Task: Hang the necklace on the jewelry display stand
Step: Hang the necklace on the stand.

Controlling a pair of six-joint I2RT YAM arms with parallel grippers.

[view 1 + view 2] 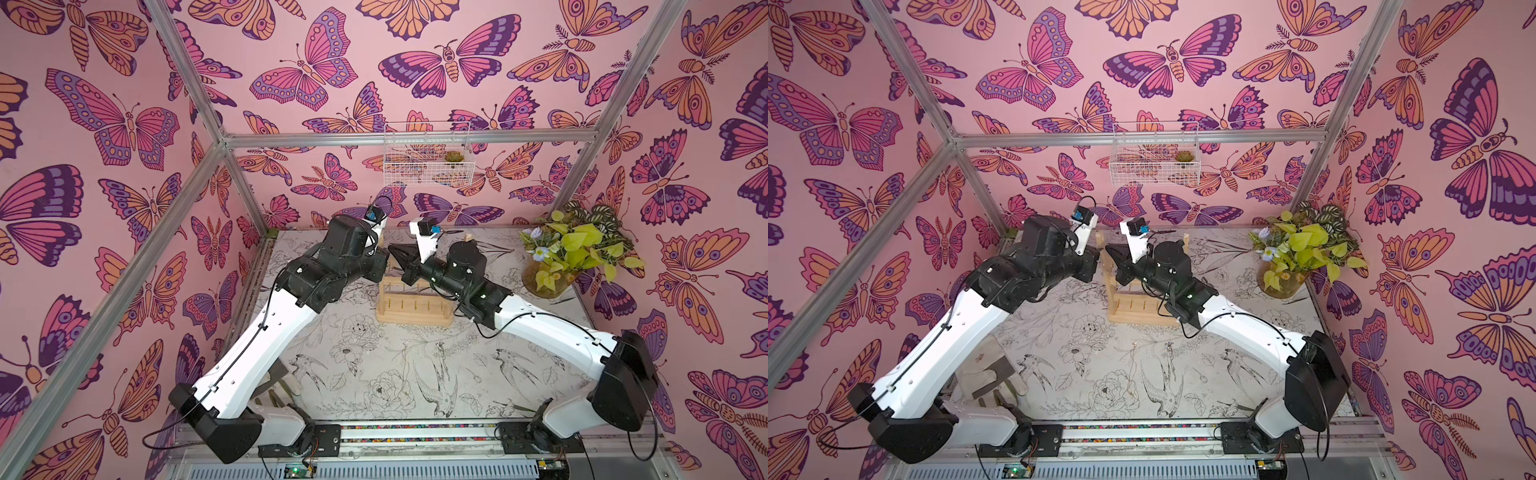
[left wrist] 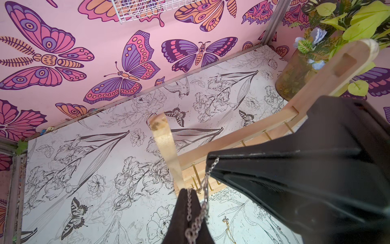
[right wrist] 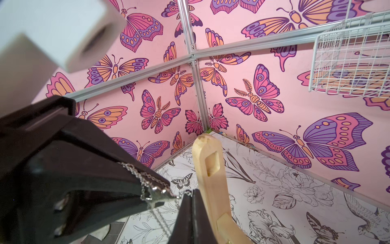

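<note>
Spanning the left gripper point(image 2: 188, 192) and right gripper point(image 3: 190, 195), both clamped on it, the silvery necklace point(image 2: 207, 174) hung well above the upper hooks point(image 2: 267, 135) of the jewelry display stand point(image 1: 413, 318). It stood on a flower-printed table point(image 1: 374, 374) inside butterfly-papered walls point(image 1: 291, 62). A white wire basket point(image 1: 426, 174) held a small succulent point(image 1: 454, 156); a glass vase point(image 1: 544, 282) held leafy stems point(image 1: 577, 245).

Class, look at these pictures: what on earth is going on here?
At the top of the jewelry display stand, the left gripper and right gripper, both shut, pinch a fine silvery necklace between them, tips close together well above the stand's hooks. Slack chain dangles below. Whether it has caught a hook cannot be told.
</note>
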